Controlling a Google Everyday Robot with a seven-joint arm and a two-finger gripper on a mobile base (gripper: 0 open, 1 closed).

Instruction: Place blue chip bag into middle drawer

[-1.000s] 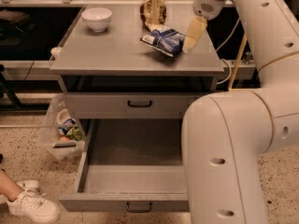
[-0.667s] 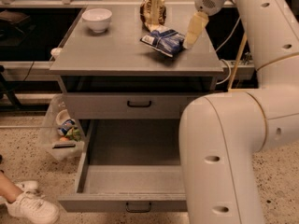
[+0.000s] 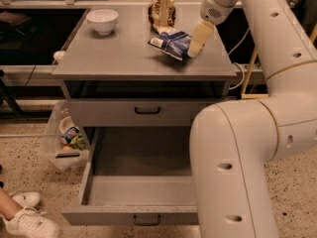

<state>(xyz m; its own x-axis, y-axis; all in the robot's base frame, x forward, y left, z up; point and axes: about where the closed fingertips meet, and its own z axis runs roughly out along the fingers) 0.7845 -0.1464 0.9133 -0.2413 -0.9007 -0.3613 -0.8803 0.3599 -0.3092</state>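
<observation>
The blue chip bag (image 3: 171, 42) lies on the grey cabinet top (image 3: 114, 53), right of centre, with its white end toward the left. My gripper (image 3: 193, 49) reaches down from the upper right, and its pale tip hovers above the bag's right edge. The middle drawer (image 3: 106, 191) is pulled out wide below, and its flat grey floor is bare. Its small dark handle (image 3: 146, 221) shows on the front wall. My arm's lower link (image 3: 233, 172) covers the drawer's right side.
A brown-and-tan upright bag (image 3: 162, 11) stands just behind the blue bag. A white bowl (image 3: 102, 20) sits at the back left of the top. The upper drawer front (image 3: 147, 110) is shut. A clear bin of items (image 3: 67, 143) and a person's white shoes (image 3: 29, 217) are on the floor at the left.
My gripper has moved slightly down and to the left, closer to the blue chip bag's right edge. The bag and drawer have stayed in place.
</observation>
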